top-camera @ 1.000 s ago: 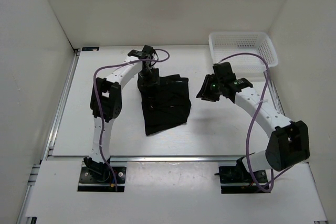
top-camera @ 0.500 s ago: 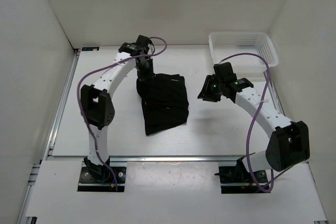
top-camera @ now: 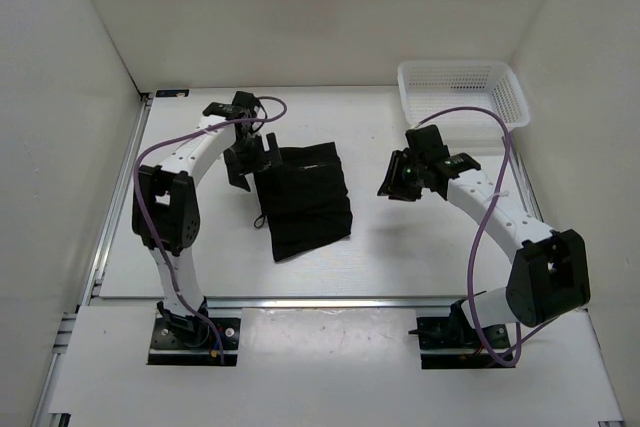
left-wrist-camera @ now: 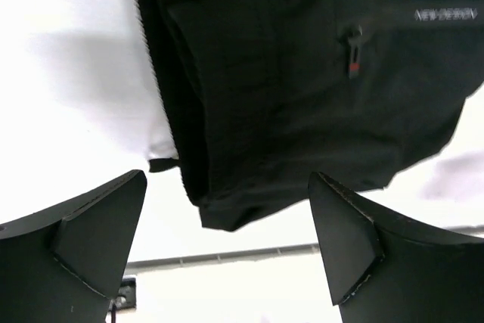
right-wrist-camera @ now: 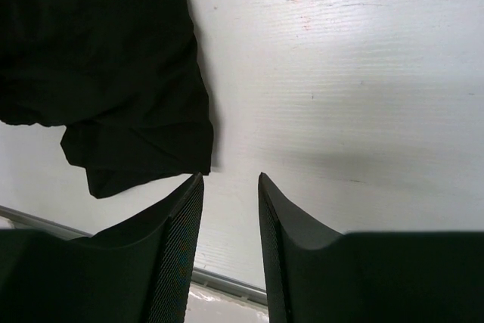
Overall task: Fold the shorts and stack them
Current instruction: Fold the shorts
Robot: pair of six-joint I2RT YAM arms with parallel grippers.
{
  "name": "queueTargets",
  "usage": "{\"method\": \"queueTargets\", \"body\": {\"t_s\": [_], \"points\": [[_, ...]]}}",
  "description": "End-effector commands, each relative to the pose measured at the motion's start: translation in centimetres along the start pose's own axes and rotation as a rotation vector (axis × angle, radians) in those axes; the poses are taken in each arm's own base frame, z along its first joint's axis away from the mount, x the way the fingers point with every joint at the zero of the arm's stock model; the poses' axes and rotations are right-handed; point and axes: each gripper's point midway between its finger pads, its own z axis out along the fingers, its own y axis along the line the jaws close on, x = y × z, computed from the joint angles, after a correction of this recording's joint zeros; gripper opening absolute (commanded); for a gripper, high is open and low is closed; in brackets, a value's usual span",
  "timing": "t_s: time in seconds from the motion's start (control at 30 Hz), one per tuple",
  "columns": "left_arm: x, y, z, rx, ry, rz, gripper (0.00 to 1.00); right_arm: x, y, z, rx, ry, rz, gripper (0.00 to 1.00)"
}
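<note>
The black shorts (top-camera: 305, 202) lie folded into a tall rectangle in the middle of the table. My left gripper (top-camera: 247, 159) hovers just off their upper left edge, jaws wide apart and empty. In the left wrist view the shorts (left-wrist-camera: 302, 73) fill the top, showing a zip pull with a red tab, and the left gripper (left-wrist-camera: 227, 179) frames their lower corner without touching. My right gripper (top-camera: 395, 179) hangs to the right of the shorts, apart from them. In the right wrist view the right gripper (right-wrist-camera: 231, 177) stands narrowly open over bare table, the shorts (right-wrist-camera: 98, 73) at upper left.
A white mesh basket (top-camera: 462, 92) stands at the back right corner. White walls close in the table on three sides. A metal rail (top-camera: 330, 299) runs along the near edge in front of the arm bases. A thin black cord (top-camera: 258, 219) trails from the shorts' left side.
My left gripper closed on the shorts' upper left corner, then opened wide, let go and drew back to the left. The shorts now lie flatter and squarer. The right arm barely moved.
</note>
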Motion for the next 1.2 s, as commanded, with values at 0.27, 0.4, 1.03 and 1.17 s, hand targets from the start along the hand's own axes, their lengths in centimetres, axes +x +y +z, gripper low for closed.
{"method": "queueTargets", "body": {"t_s": [0.27,0.4,1.03,1.17], "points": [[-2.6,1.6,3.3,0.030,-0.053,0.016,0.88,0.6,-0.6,-0.3,-0.005,-0.004,-0.034,0.40],[-2.6,1.1,5.0,0.059,-0.025,0.016,0.77,0.3,-0.3,-0.4,-0.010,-0.012,-0.035,0.42],[-2.1,-1.4,0.6,0.142,-0.049,0.017,0.10,2.3,1.3,2.2,-0.137,0.116,-0.047,0.85],[-1.3,-2.7,-0.6,0.197,-0.033,0.010,0.10,3.3,3.9,4.6,-0.313,0.213,-0.039,0.95]]}}
